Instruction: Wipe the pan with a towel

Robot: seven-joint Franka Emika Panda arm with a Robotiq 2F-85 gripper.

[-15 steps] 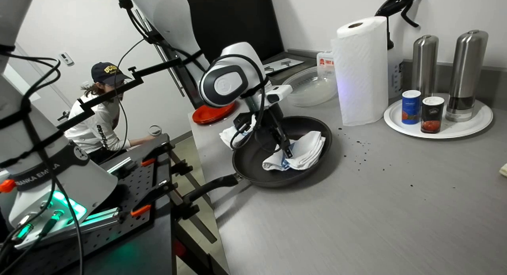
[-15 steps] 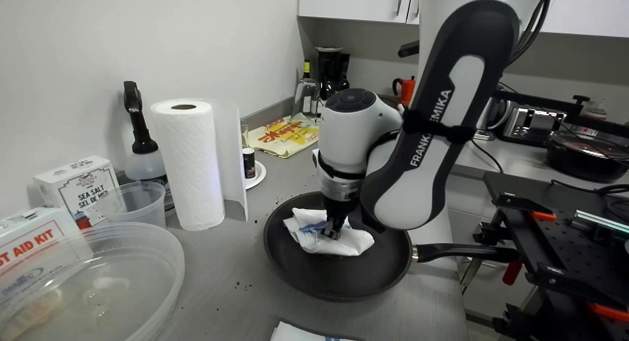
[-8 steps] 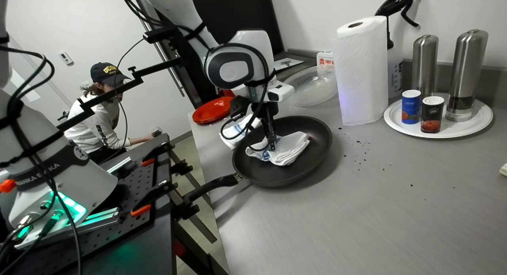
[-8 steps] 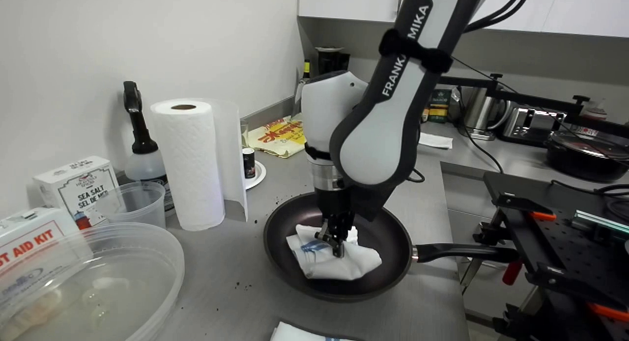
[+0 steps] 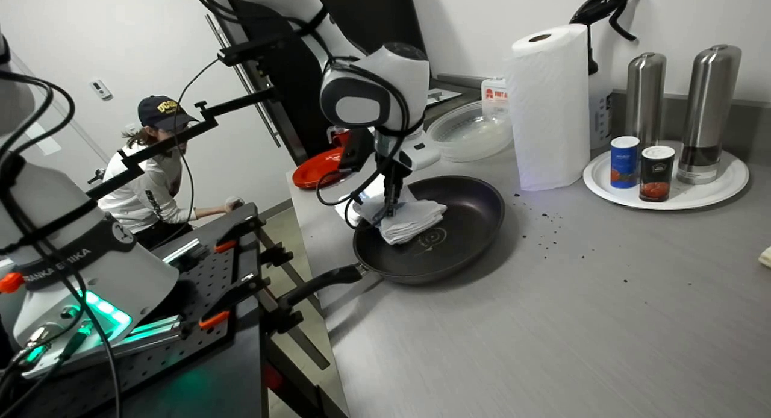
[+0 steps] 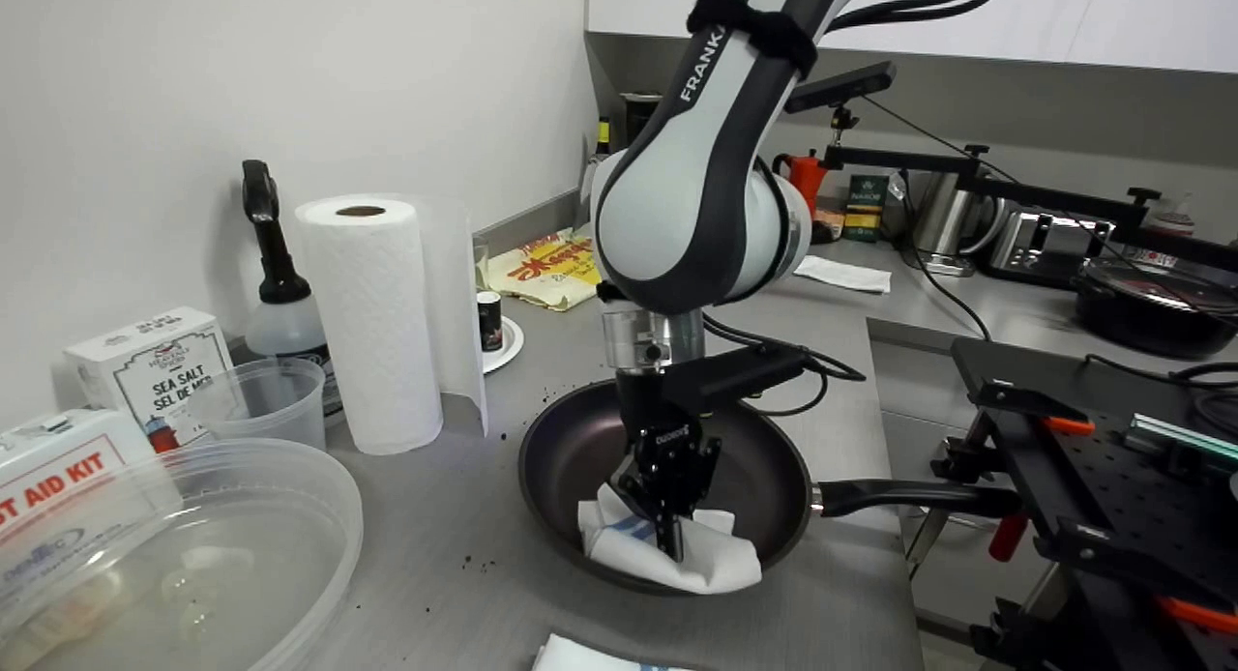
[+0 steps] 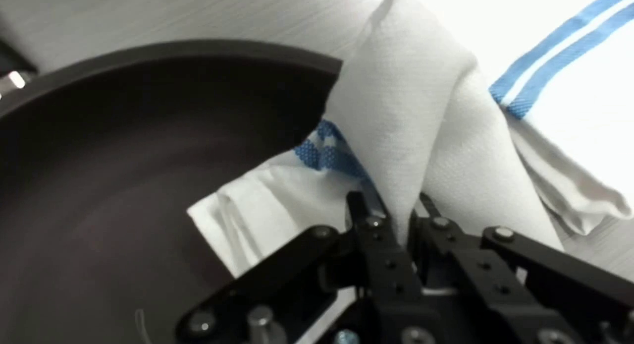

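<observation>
Your claw [image 7: 394, 220] points down at the pan [image 7: 94, 210] with its two fingers drawn close together and a fold of the towel [image 7: 396, 96] pinched between them. The wrist view crops the finger linkage at its lower edge. The towel lies bunched at one side of the pan, its blue stripes showing beside the grip. It covers a stretch of rim; you cannot tell whether it touches the rim there. In an exterior view, a pale ring mark [image 5: 432, 237] shows on the pan floor beside the towel, too faint to read. The pan's handle [image 6: 919, 497] extends past the edge of the counter [image 6: 464, 526]; the wrist view cuts it off near its metal collar [image 7: 14, 80].

A second striped cloth [image 7: 569, 51] lies just outside the pan, cut off by the edges of the wrist view. In an exterior view, with a red plate [image 5: 310, 171] beyond it, your claw screens much of this cloth; its border with the towel is hard to make out. A paper-towel roll [image 5: 551, 114] stands upright farther along the counter.
</observation>
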